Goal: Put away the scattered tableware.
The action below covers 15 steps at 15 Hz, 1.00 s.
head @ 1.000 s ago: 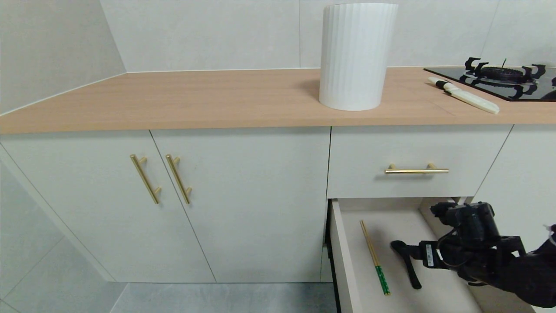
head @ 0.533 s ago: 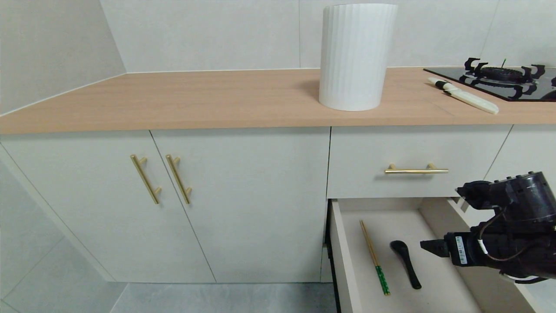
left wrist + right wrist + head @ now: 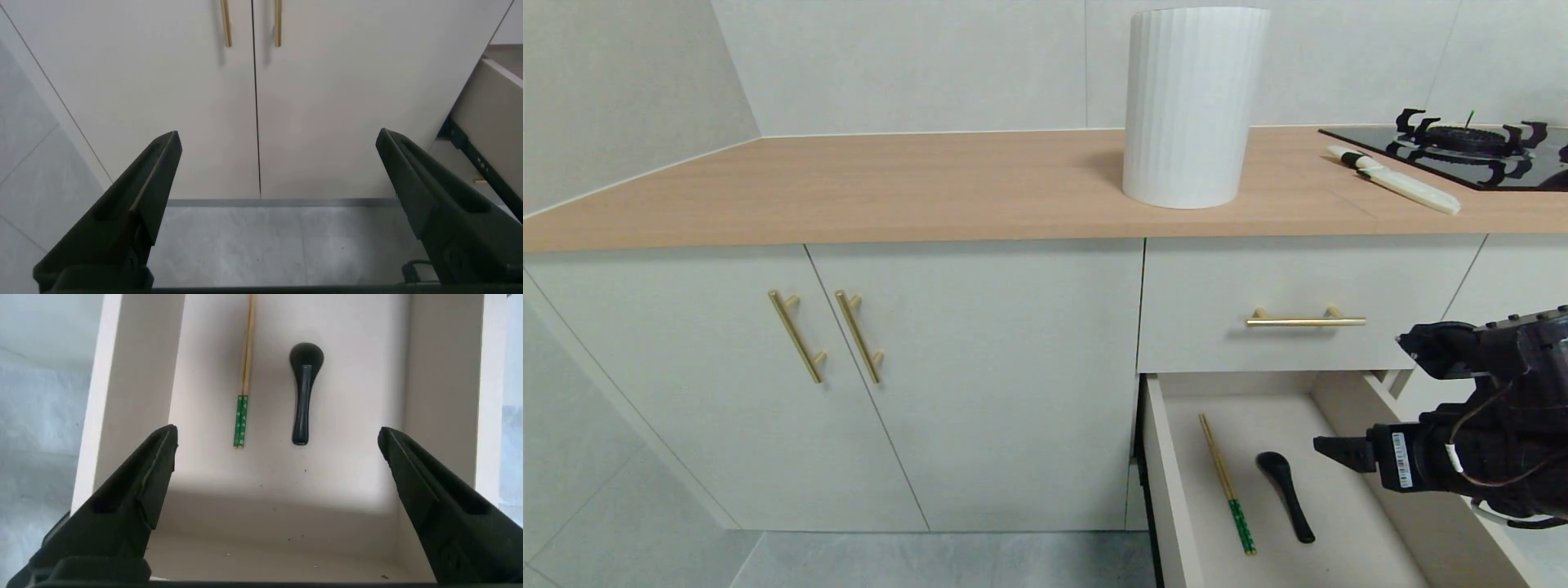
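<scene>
The black long-handled spoon (image 3: 1287, 496) lies flat on the floor of the open pale drawer (image 3: 1168, 490), just beside the green-tipped wooden chopsticks (image 3: 1227, 483) but apart from them. My right gripper (image 3: 276, 434) hangs over the drawer, jaws spread wide and empty. My left gripper (image 3: 278, 143), equally spread and empty, faces the pale cupboard doors (image 3: 327, 98).

I judge the spoon placed, so I should back away from the cabinet, keeping my right gripper at about this height.

Count: one spoon, two chopsticks, one knife.

Left claw (image 3: 278, 140) and right claw (image 3: 278, 434) both spread wide apart.
</scene>
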Tool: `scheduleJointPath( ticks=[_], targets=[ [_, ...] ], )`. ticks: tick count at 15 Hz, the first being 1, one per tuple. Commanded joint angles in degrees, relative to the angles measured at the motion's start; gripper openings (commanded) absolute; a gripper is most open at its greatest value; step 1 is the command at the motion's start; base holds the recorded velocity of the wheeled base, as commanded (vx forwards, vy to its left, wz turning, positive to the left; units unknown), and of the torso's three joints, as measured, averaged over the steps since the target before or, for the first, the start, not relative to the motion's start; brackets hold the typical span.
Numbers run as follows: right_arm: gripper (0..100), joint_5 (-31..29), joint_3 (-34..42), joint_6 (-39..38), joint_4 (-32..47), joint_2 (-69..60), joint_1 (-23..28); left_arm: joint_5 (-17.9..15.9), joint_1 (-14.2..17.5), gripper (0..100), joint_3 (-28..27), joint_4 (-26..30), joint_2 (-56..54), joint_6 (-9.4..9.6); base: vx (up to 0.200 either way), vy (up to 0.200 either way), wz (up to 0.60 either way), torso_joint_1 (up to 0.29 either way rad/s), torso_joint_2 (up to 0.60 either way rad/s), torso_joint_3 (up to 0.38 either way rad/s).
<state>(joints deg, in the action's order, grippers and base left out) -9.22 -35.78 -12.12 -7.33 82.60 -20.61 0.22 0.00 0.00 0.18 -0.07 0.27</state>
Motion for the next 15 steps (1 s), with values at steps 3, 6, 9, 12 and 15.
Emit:
scheduleJointPath(
  ticks=[3,6,9,12,15],
  targets=[
    [100,0.1,0.2,0.1,-0.1,-0.1,-0.3,0.0,0.0,100,0.0,0.0,0.1,0.00,-0.067,0.000,0.00,0.004,0.00,0.004],
    [100,0.1,0.4,0.0,-0.1,0.2,-0.7,0.0,0.0,100,0.0,0.0,0.1,0.00,-0.200,0.000,0.00,0.006,0.00,0.004],
    [100,0.1,0.6,0.1,0.0,0.2,-1.0,0.0,0.0,100,0.0,0.0,0.1,0.00,-0.200,0.000,0.00,0.004,0.00,0.002],
    [100,0.1,0.6,0.1,0.0,0.2,-1.3,0.0,0.0,100,0.0,0.0,0.1,0.00,-0.133,0.000,0.00,-0.002,0.00,0.000],
    [100,0.1,0.8,0.2,0.2,-0.1,-2.2,0.0,0.0,100,0.0,0.0,0.1,0.00,0.000,0.000,0.00,0.000,0.00,0.000]
  ],
)
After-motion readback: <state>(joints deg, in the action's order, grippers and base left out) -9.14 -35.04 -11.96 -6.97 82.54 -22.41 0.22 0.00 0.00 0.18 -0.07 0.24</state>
